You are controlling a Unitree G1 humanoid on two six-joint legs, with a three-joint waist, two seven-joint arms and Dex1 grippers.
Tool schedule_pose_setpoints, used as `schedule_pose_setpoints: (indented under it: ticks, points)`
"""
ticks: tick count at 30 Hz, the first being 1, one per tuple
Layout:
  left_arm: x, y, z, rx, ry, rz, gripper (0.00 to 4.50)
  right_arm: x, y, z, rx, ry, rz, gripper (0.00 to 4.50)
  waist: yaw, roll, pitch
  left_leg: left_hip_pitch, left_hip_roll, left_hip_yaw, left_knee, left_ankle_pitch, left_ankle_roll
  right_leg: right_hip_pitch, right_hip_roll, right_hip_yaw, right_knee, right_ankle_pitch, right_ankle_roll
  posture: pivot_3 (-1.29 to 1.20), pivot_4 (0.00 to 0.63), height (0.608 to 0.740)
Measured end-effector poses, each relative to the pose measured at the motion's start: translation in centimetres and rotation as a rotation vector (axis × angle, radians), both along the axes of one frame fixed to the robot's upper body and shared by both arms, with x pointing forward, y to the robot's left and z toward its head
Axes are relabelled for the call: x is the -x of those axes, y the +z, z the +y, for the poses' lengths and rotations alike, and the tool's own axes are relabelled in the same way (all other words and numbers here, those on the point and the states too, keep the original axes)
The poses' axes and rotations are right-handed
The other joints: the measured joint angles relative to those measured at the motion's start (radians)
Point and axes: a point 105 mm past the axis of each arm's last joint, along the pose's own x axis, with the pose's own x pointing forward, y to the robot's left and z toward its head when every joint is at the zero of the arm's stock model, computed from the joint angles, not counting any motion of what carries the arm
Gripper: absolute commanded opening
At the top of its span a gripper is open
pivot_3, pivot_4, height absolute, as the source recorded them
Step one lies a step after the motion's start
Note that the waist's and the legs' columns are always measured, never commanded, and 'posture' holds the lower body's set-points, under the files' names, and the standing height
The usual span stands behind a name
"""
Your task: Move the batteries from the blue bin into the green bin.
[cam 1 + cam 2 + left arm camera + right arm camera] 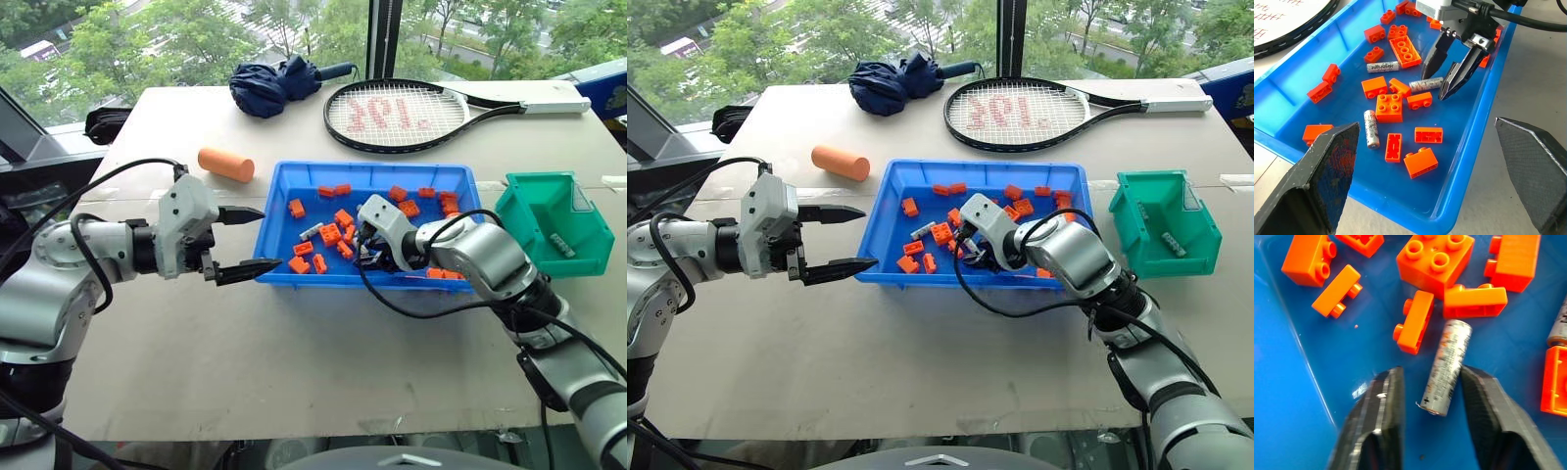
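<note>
Your right gripper (1431, 396) is down in the blue bin (277, 210), its fingers part-way in around a battery (1446, 366): one finger touches its side, the other stands off with a gap, so it is not yet clamped. The risk, as I judge it, is that the fingers meet only the near end of the cylinder (it lies slightly askew between them), and it may roll or squirt out toward the bricks (1440, 262) just beyond as the squeeze finishes. A brick touching the far end could also get dragged along. Your left gripper (241, 242) hovers just outside the bin's near-left corner, fingers wide apart and empty; keep it clear of the rim so it does not nudge the tray. Two more batteries (1370, 128) lie among the bricks. Further right, the green bin (554, 221) sits well apart from the blue one, with two batteries already inside.
</note>
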Motion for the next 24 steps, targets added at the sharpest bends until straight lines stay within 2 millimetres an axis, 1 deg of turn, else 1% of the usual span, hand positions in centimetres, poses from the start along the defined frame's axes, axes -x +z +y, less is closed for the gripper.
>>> schedule_pose_setpoints:
  ticks: [1, 2, 4, 6, 10, 11, 13, 14, 15, 16, 17, 18, 19, 20, 21, 23, 24]
  points:
    - [0.0, 0.0, 0.0, 0.0, 0.0, 0.0, 4.5, 0.0, 0.0, -0.1, 0.002, 0.0, -0.001, 0.11, 0.0, 0.0, 0.0, 0.0, 0.0, 0.0, 0.0, 0.0, 0.0, 0.0, 0.0, 0.0, 0.0, 0.0, 0.0, 0.0, 0.15, 0.74]
    - [0.0, 0.0, 0.0, 0.0, -0.001, -0.001, 4.5, 0.1, 0.1, -0.2, 0.01, 0.001, -0.011, 0.03, 0.0, 0.0, 0.0, 0.0, 0.0, 0.0, 0.0, 0.0, 0.0, 0.0, 0.0, 0.0, 0.0, 0.0, 0.0, 0.0, 0.15, 0.74]
    - [0.0, 0.2, -0.1, 0.0, -0.003, -0.004, 4.5, 0.2, 0.4, -0.8, 0.032, -0.004, -0.033, 0.03, 0.003, 0.0, 0.0, 0.0, 0.0, 0.0, 0.0, 0.0, 0.0, 0.0, 0.0, 0.0, 0.0, 0.0, 0.0, 0.0, 0.15, 0.74]
    - [-0.1, 0.5, -0.2, 0.0, -0.008, -0.016, 4.5, 0.2, 1.2, -1.8, 0.049, -0.024, -0.065, 0.03, 0.004, 0.0, 0.0, 0.0, 0.0, 0.0, 0.0, 0.0, 0.0, 0.0, 0.0, 0.0, 0.0, 0.0, 0.0, 0.0, 0.15, 0.74]
    - [-0.3, 1.1, -1.0, 0.014, -0.038, -0.029, 4.5, 0.1, 3.5, -2.9, 0.006, -0.076, -0.111, 0.03, 0.004, 0.0, 0.0, 0.0, 0.0, 0.0, 0.0, 0.0, 0.0, 0.0, 0.0, 0.0, 0.0, 0.0, 0.0, 0.0, 0.15, 0.74]
    - [-0.2, 1.5, -1.6, 0.035, -0.064, -0.037, 4.5, 0.2, 4.9, -3.6, -0.025, -0.093, -0.132, 0.03, 0.004, 0.0, 0.0, -0.001, 0.0, 0.0, 0.0, 0.0, 0.0, 0.0, 0.0, 0.0, 0.0, 0.0, 0.0, 0.0, 0.15, 0.74]
    - [0.0, 2.1, -2.7, 0.057, -0.106, -0.05, 4.5, 0.5, 6.7, -4.6, -0.058, -0.115, -0.156, 0.03, 0.005, 0.0, 0.0, -0.001, 0.0, 0.0, 0.0, 0.0, 0.0, 0.0, 0.0, 0.0, 0.0, 0.0, 0.0, 0.0, 0.15, 0.74]
    - [0.1, 2.5, -3.4, 0.078, -0.135, -0.055, 4.5, 0.6, 7.5, -5.4, -0.068, -0.131, -0.168, 0.03, 0.007, 0.0, 0.0, -0.001, 0.0, 0.0, 0.0, 0.0, 0.0, 0.0, 0.0, 0.0, 0.0, 0.0, 0.0, 0.0, 0.15, 0.74]
    - [0.2, 3.2, -4.6, 0.121, -0.174, -0.065, 4.5, 0.7, 8.6, -7.1, -0.059, -0.174, -0.193, 0.03, 0.014, 0.0, 0.0, -0.002, -0.001, -0.001, 0.001, 0.0, 0.0, 0.0, -0.001, -0.001, -0.001, 0.0, 0.0, 0.0, 0.15, 0.74]
    - [0.3, 3.6, -5.3, 0.145, -0.203, -0.072, 4.5, 0.6, 9.2, -8.4, -0.05, -0.217, -0.21, 0.03, 0.018, 0.0, 0.0, -0.002, -0.001, -0.001, 0.001, 0.0, 0.0, 0.0, -0.001, -0.001, -0.001, 0.0, 0.0, 0.0, 0.15, 0.74]
    - [0.6, 4.2, -6.7, 0.188, -0.254, -0.078, 4.5, 0.5, 10.2, -11.2, -0.026, -0.311, -0.243, 0.03, 0.025, -0.001, 0.0, -0.002, -0.002, -0.001, 0.001, 0.0, 0.0, 0.001, -0.002, -0.002, -0.001, 0.0, 0.0, 0.0, 0.15, 0.74]
    - [0.8, 4.7, -7.5, 0.217, -0.286, -0.081, 4.5, 0.5, 10.7, -13.0, -0.012, -0.374, -0.261, 0.03, 0.031, -0.001, 0.0, -0.002, -0.003, -0.001, 0.001, 0.0, 0.001, 0.002, -0.002, -0.002, -0.001, 0.0, 0.0, 0.0, 0.15, 0.74]
    - [1.1, 5.1, -8.6, 0.247, -0.33, -0.078, 4.5, 0.6, 11.3, -15.5, 0.007, -0.462, -0.284, 0.03, 0.032, -0.001, 0.0, -0.002, -0.003, 0.0, 0.001, 0.0, 0.001, 0.002, -0.002, -0.001, -0.001, 0.0, 0.0, 0.0, 0.15, 0.74]
    - [1.4, 5.4, -9.7, 0.278, -0.371, -0.075, 4.5, 0.9, 11.4, -17.6, 0.027, -0.532, -0.291, 0.03, 0.032, -0.001, 0.0, -0.001, -0.003, 0.001, 0.001, 0.0, 0.001, 0.002, -0.003, -0.001, -0.001, 0.0, 0.001, 0.0, 0.15, 0.74]
    - [1.6, 5.5, -10.1, 0.289, -0.39, -0.073, 4.5, 1.0, 11.3, -18.6, 0.038, -0.563, -0.286, 0.03, 0.032, -0.001, 0.0, -0.001, -0.003, 0.001, 0.001, 0.0, 0.001, 0.002, -0.002, -0.001, -0.001, 0.0, 0.001, 0.0, 0.15, 0.74]
    - [1.7, 5.8, -11.5, 0.319, -0.443, -0.059, 4.5, 1.6, 10.3, -21.7, 0.059, -0.662, -0.256, 0.03, 0.024, -0.001, 0.0, 0.0, -0.001, 0.003, 0.001, 0.0, 0.001, 0.002, -0.001, 0.001, 0.0, 0.0, 0.001, 0.0, 0.15, 0.74]
    - [1.8, 5.9, -12.0, 0.328, -0.458, -0.059, 4.5, 1.8, 10.0, -22.5, 0.059, -0.687, -0.246, 0.03, 0.019, -0.001, 0.0, 0.001, -0.001, 0.004, 0.001, 0.0, 0.001, 0.002, -0.001, 0.002, 0.001, 0.0, 0.001, 0.0, 0.15, 0.74]
